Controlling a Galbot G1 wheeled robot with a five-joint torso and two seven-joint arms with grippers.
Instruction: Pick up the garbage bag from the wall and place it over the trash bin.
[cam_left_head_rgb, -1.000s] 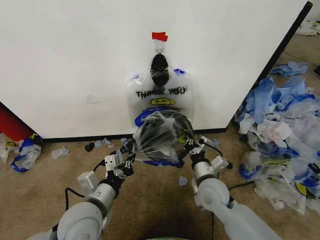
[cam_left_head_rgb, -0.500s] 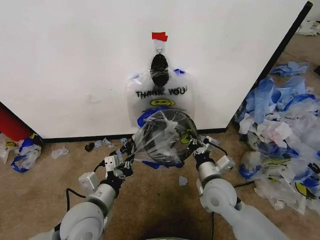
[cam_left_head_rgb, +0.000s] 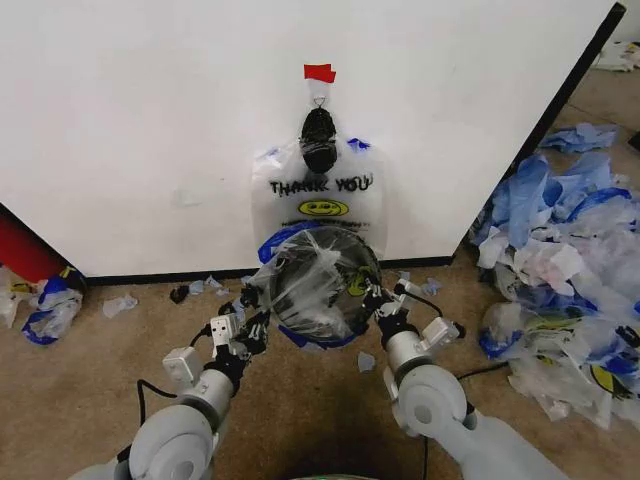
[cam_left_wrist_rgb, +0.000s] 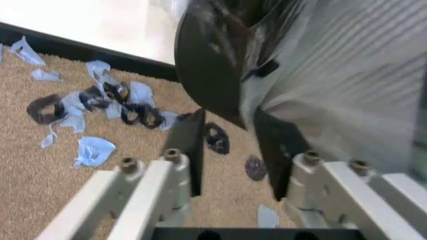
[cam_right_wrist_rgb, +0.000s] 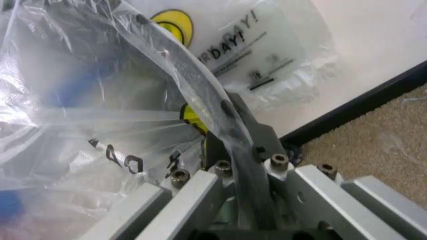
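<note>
Where the floor ends, the wall (cam_left_head_rgb: 150, 120): a large flat white panel with a black strip along its foot and its slanting right edge.
Floor (cam_left_head_rgb: 300, 400): tan carpet running from the robot up to the panel.
Loose bags (cam_left_head_rgb: 560, 260): a heap of blue-and-white plastic on the carpet at the right, well apart from the arms.
Garbage bag (cam_left_head_rgb: 320, 195): it hangs flat against the wall, gathered at the top under a black clip (cam_left_head_rgb: 318, 140). The "THANK YOU" lettering and yellow smiley face outward, and its lower part is hidden behind the bin.
Trash bin (cam_left_head_rgb: 315, 280): a round black basket tipped with its mouth toward the head camera, just in front of the hanging bag, with crinkled clear plastic stretched over it.
Left end effector (cam_left_head_rgb: 262, 317): at the bin's left edge. In the left wrist view its fingers stand apart, carpet showing between them, with the bin's dark edge (cam_left_wrist_rgb: 207, 60) reaching into the gap.
Right end effector (cam_left_head_rgb: 378, 298): at the bin's right edge. In the right wrist view it is clamped on the rim (cam_right_wrist_rgb: 193, 75) and the plastic over it.
Red object (cam_left_head_rgb: 25, 250): at the wall's left foot.
Scraps (cam_left_head_rgb: 200, 288): small blue and black bits along the black strip.
Red tape (cam_left_head_rgb: 319, 72): a small piece on the wall, right above the clip.
</note>
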